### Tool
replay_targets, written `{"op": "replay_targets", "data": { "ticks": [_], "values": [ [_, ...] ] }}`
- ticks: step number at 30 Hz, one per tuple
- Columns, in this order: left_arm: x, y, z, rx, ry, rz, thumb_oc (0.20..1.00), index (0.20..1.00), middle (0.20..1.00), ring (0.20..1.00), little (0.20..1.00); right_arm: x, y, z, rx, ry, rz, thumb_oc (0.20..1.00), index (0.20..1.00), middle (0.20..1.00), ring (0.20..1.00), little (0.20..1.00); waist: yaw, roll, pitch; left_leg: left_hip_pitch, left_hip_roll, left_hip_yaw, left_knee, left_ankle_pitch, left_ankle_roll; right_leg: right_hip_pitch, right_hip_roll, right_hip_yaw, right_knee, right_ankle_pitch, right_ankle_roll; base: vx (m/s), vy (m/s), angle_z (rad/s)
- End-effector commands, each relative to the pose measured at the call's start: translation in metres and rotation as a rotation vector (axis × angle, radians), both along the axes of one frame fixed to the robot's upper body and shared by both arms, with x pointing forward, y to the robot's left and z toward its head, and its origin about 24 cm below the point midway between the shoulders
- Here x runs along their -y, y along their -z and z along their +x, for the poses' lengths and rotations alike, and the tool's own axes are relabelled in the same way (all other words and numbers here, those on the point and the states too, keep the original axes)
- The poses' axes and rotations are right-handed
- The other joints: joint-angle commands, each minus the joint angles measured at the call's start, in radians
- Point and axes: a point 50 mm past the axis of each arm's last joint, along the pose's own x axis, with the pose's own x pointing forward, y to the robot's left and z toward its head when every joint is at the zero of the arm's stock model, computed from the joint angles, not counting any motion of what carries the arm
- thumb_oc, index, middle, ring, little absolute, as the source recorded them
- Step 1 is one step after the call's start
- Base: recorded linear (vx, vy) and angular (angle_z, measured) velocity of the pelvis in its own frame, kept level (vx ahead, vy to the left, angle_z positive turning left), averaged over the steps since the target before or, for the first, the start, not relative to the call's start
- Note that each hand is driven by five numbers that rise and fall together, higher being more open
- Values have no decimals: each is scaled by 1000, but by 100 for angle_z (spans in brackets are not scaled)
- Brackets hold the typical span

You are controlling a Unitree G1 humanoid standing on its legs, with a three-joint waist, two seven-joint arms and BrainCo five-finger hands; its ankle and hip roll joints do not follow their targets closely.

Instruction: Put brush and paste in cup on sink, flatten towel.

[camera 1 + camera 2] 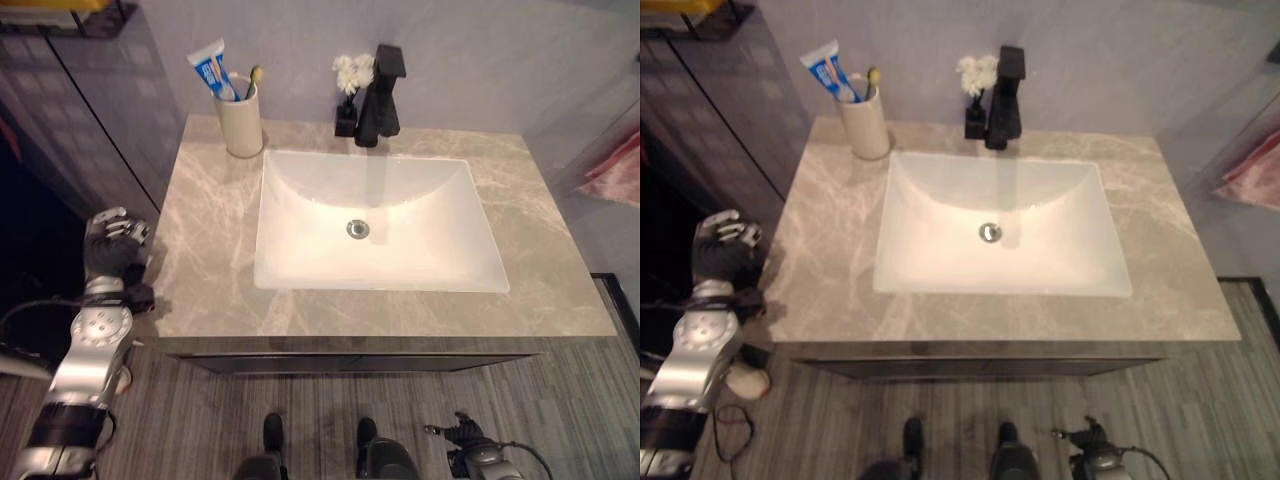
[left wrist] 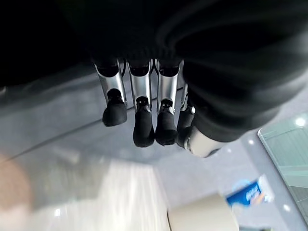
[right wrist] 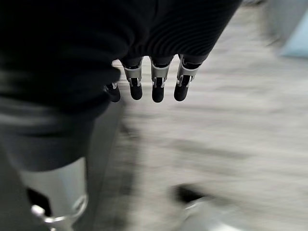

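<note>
Eye views: blue-white toothpaste tube (image 1: 209,68) and toothbrush (image 1: 254,75) stand in beige cylindrical cup (image 1: 241,122), far-left on grey marble countertop (image 1: 560,290); pink towel at far right | Left wrist: left hand (image 2: 144,110) relaxed, empty | Right wrist: right hand (image 3: 154,84) relaxed, empty | Advice: flatten towel.

Beige cup (image 1: 241,123), grey-veined counter (image 1: 210,240) (marble, perhaps), white basin (image 1: 420,240).
</note>
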Motion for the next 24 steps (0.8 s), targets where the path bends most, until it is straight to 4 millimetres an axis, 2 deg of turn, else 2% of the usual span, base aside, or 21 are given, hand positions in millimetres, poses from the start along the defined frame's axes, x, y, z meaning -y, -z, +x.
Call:
{"op": "replay_targets", "data": {
  "ticks": [1,2,3,4,5,7,8,9,10,11,13,17,24],
  "values": [
    [-1,-38,3,153,23,41,200,200,200,200,200,3,5,-5,-29,31,30,1000,1000,1000,1000,1000,-25,6,-16,45,-49,14,68,-120,-5,-13,99,55,-112,70,-18,57,96,16],
    [-1,-38,3,153,24,40,200,200,200,200,200,3,5,-5,-29,31,30,1000,1000,1000,1000,1000,-26,8,-16,46,-47,13,68,-121,-5,-11,100,53,-115,71,-18,86,28,50],
    [-1,-39,3,146,40,45,200,200,200,200,200,9,13,-17,-120,15,-26,1000,1000,1000,1000,1000,-21,11,-14,64,-51,29,64,-130,-10,-45,54,4,-194,128,-4,157,-63,29],
    [2,-44,5,150,83,63,200,200,200,200,200,16,23,-38,-257,8,-77,1000,1000,1000,1000,1000,-39,16,-7,84,-52,2,71,-144,-16,-75,53,42,-280,190,20,194,-81,25],
    [5,-45,6,148,101,70,200,200,200,200,200,22,27,-53,-341,17,-101,1000,1000,1000,1000,1000,-40,14,-3,93,-54,-5,84,-155,-18,-80,42,51,-306,211,29,179,-69,-2],
    [10,-44,9,135,136,65,200,200,200,200,200,31,32,-80,-459,34,-128,1000,1000,1000,1000,1000,-35,8,-11,102,-62,-27,106,-175,-24,-51,35,39,-320,188,28,86,-26,34],
    [10,-44,9,135,136,65,200,200,200,200,200,31,32,-80,-459,34,-128,1000,1000,1000,1000,1000,-36,8,-11,103,-62,-28,106,-175,-24,-50,35,38,-320,188,28,67,-65,49],
    [15,-41,11,126,158,61,200,200,200,200,200,36,32,-91,-521,22,-148,1000,1000,1000,1000,1000,-34,1,-22,107,-64,-28,110,-185,-24,-36,36,33,-316,183,24,90,-104,55],
    [20,-39,13,122,181,44,200,200,200,200,200,39,33,-102,-570,26,-154,1000,1000,1000,1000,1000,-34,0,-37,112,-59,-42,103,-190,-27,-22,47,39,-316,174,22,216,-227,82],
    [21,-31,12,99,200,12,200,200,200,200,200,44,33,-121,-656,18,-159,1000,1000,1000,1000,1000,-31,0,-54,127,-47,-59,99,-194,-34,1,65,34,-310,160,14,231,-229,91],
    [23,-24,11,74,214,1,200,200,200,200,200,45,34,-138,-713,16,-154,1000,1000,1000,1000,1000,-32,0,-70,144,-33,-74,83,-195,-44,34,73,17,-328,145,5,184,-200,58],
    [24,-19,13,67,216,-44,200,200,200,200,200,46,33,-141,-710,24,-156,1000,1000,1000,1000,1000,-35,4,-94,159,1,-79,61,-186,-66,66,87,-10,-359,121,-8,113,-136,34],
    [21,-7,22,40,148,-102,200,200,200,200,200,35,37,-140,-687,26,-128,1000,1000,1000,1000,1000,-49,19,-109,185,17,-59,12,-173,-71,85,96,-14,-390,116,-15,58,-41,2]
  ]
}}
